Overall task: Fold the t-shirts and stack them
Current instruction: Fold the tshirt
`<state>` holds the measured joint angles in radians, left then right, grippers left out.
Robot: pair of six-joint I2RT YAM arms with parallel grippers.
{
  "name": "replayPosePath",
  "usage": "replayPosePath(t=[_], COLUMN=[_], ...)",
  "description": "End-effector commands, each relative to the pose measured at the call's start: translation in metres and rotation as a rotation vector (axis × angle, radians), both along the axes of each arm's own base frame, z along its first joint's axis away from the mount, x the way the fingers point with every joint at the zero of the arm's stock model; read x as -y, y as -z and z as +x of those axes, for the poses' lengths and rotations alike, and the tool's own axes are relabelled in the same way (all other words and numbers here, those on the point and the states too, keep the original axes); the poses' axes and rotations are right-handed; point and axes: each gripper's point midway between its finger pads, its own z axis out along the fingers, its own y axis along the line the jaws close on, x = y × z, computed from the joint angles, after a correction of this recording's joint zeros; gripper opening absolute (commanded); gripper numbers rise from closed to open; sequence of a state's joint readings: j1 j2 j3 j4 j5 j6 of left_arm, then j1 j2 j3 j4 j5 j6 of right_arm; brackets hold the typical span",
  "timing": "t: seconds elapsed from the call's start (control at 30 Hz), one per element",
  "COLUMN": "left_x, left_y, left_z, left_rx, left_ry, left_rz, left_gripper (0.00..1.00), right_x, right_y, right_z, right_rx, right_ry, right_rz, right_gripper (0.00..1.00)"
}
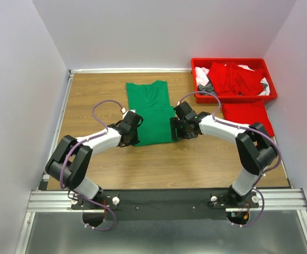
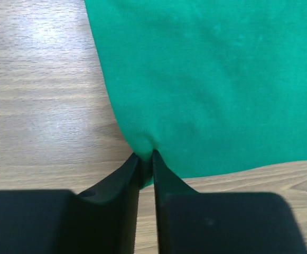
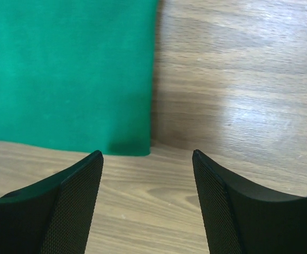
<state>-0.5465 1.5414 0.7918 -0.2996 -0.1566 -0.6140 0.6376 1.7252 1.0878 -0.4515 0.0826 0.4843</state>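
The green t-shirt (image 1: 152, 111) lies as a long folded strip on the wooden table (image 1: 90, 95), collar at the far end. My left gripper (image 1: 132, 138) is shut on its near left corner; in the left wrist view the green t-shirt (image 2: 211, 79) bunches between the closed gripper (image 2: 145, 157). My right gripper (image 1: 175, 130) is open and empty beside the near right corner; in the right wrist view the green t-shirt (image 3: 68, 74) has that corner just ahead of the gripper (image 3: 148, 154). A folded red t-shirt (image 1: 247, 115) lies at the right.
A red plastic bin (image 1: 233, 62) at the back right holds red, white and grey garments. White walls close in the table at the back and on both sides. A metal rail (image 1: 169, 201) runs along the near edge.
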Motion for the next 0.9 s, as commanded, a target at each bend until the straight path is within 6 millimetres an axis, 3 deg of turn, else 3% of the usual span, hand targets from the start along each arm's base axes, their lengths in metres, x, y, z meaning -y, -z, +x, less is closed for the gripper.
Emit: replayPosePath(t=[0.0,0.03,0.13,0.43,0.57,0.77,0.87], left_x=[-0.021,-0.021,-0.019,-0.018,-0.016,-0.014,-0.014], left_y=[0.037,0.036,0.035,0.031,0.028,0.026,0.026], left_z=[-0.039,-0.040,-0.040,-0.038,-0.037,-0.039,-0.040], left_rx=[-0.152,-0.150,-0.147,-0.138,-0.127,-0.129,-0.132], left_ry=[0.007,0.008,0.013,0.022,0.024,0.032,0.037], left_rz=[0.107,0.104,0.097,0.090,0.077,0.063,0.061], left_gripper=[0.15,0.08,0.03,0.03,0.03,0.02,0.02], right_x=[0.009,0.008,0.004,0.000,0.012,0.027,0.037], right_y=[0.009,0.010,0.012,0.034,0.054,0.079,0.089], right_z=[0.001,0.001,0.001,-0.006,-0.028,-0.061,-0.075], right_rx=[-0.022,-0.025,-0.035,-0.096,-0.180,-0.306,-0.345], right_ry=[0.044,0.045,0.040,0.034,0.044,0.057,0.060], right_rz=[-0.076,-0.077,-0.075,-0.107,-0.152,-0.184,-0.216], right_gripper=[0.73,0.70,0.64,0.50,0.46,0.25,0.10])
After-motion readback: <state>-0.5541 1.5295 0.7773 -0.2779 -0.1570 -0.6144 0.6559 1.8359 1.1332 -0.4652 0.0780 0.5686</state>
